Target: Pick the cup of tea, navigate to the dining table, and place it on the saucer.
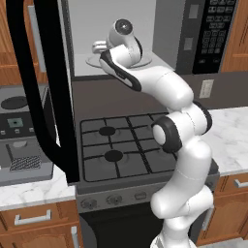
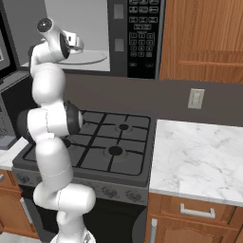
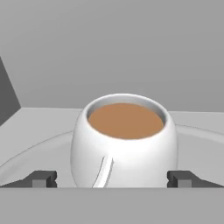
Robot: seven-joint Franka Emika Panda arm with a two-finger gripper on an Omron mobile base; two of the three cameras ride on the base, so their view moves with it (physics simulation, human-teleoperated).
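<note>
Teacup (image 3: 124, 140), white, filled with brown tea, stood on the round turntable plate (image 3: 30, 153) inside the open microwave (image 1: 111, 34) above the stove (image 1: 121, 145). Gripper (image 3: 113, 178) sat level with the cup, straight ahead, finger tips (image 3: 41, 178) spread wide on either side of its body, gripping nothing. Cup handle faced the hand. Microwave walls closed in around; open door (image 1: 38, 87) hung left. No saucer or dining table present.
</note>
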